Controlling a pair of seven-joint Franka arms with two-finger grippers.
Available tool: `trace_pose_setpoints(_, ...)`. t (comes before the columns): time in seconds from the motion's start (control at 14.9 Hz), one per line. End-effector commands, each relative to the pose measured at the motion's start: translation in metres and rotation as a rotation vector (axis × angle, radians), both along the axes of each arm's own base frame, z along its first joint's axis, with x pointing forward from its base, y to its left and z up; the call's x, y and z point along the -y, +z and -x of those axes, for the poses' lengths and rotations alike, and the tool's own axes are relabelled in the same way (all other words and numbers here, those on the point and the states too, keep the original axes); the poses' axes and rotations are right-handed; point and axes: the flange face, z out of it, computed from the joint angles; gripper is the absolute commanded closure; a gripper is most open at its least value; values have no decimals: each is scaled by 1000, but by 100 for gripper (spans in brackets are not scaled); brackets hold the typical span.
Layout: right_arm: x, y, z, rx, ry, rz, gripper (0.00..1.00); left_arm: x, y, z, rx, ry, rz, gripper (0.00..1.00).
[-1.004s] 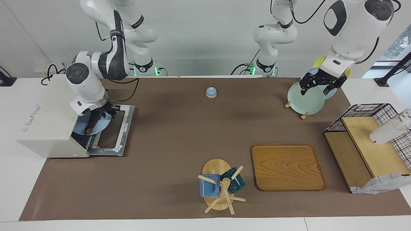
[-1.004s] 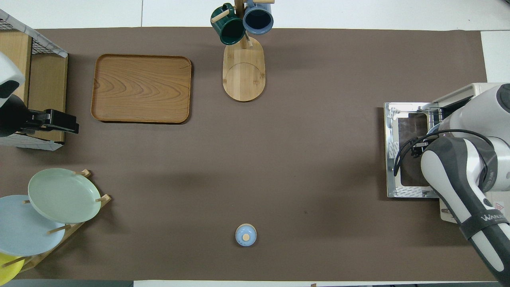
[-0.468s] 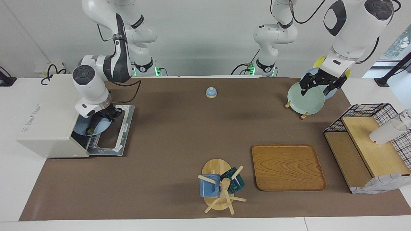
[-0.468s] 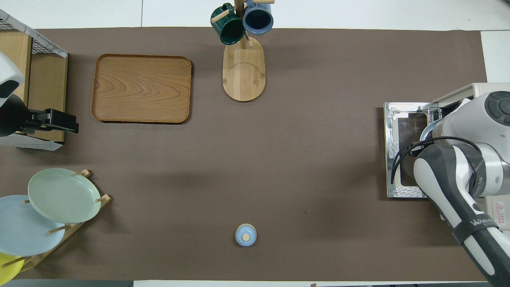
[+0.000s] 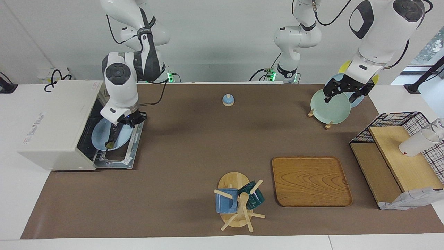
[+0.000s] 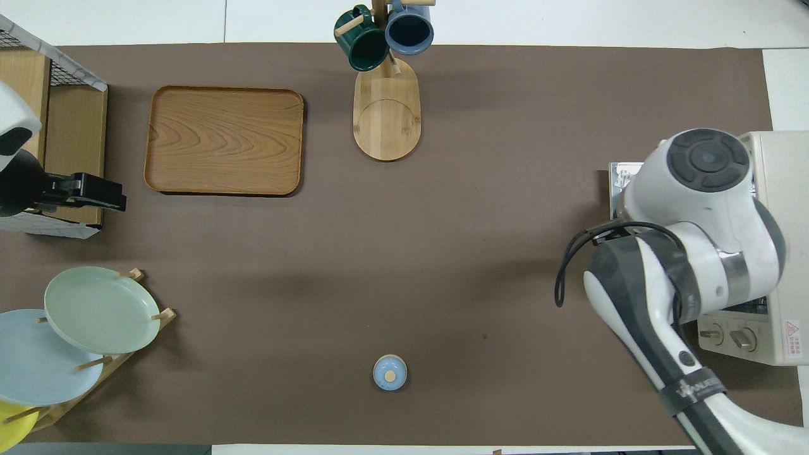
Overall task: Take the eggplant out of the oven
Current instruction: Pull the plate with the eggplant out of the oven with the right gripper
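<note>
The off-white oven (image 5: 55,128) stands at the right arm's end of the table with its door (image 5: 127,157) folded down flat. It also shows in the overhead view (image 6: 780,253). A light blue plate (image 5: 100,138) sits half out of the oven mouth, over the door. The dark eggplant (image 5: 114,136) lies on it, stem tip pointing away from the robots. My right gripper (image 5: 125,121) is shut on the plate's rim at the eggplant's near end. In the overhead view the right arm hides the gripper, plate and eggplant. My left gripper (image 5: 340,94) waits open by the wire shelf rack and also shows in the overhead view (image 6: 95,193).
A plate rack with a green plate (image 5: 329,106) stands near the left arm's base. A small blue knob lid (image 5: 228,100), a wooden tray (image 5: 311,180), a mug tree (image 5: 239,203) and a wire shelf rack (image 5: 399,152) stand on the brown mat.
My right gripper has drawn back out of the oven toward the table's middle, and the plate with the eggplant has come out with it over the door. The left arm has not moved.
</note>
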Motion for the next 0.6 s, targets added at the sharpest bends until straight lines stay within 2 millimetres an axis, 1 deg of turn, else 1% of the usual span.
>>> trace_pose_setpoints(0.0, -66, 19, -5, 30, -13, 33, 100, 3, 1, -1, 13, 0, -24, 0)
trace_pose_setpoints(0.07, -94, 24, -2, 52, -40, 36, 100, 2, 2, 0, 16, 0, -24, 0)
trace_pose_setpoints(0.13, -122, 32, 1, 60, -76, 35, 100, 2, 2, 0, 19, 3, -24, 0)
trace_pose_setpoints(0.2, -149, 34, -2, 59, -113, 21, 100, 2, 1, 0, 19, 3, -24, 0)
trace_pose_setpoints(0.27, -175, 34, -9, 49, -160, 2, 100, 2, 0, 0, 18, 2, -24, 0)
trace_pose_setpoints(0.4, -234, 26, -22, 44, -239, -1, 100, 0, -1, 0, 14, 6, -24, 0)
trace_pose_setpoints(0.47, -268, 14, -21, 47, -289, -10, 100, 0, -1, 0, 14, 5, -24, 0)
trace_pose_setpoints(0.54, -294, 7, -19, 57, -333, -31, 100, 0, -1, 0, 14, 5, -24, 0)
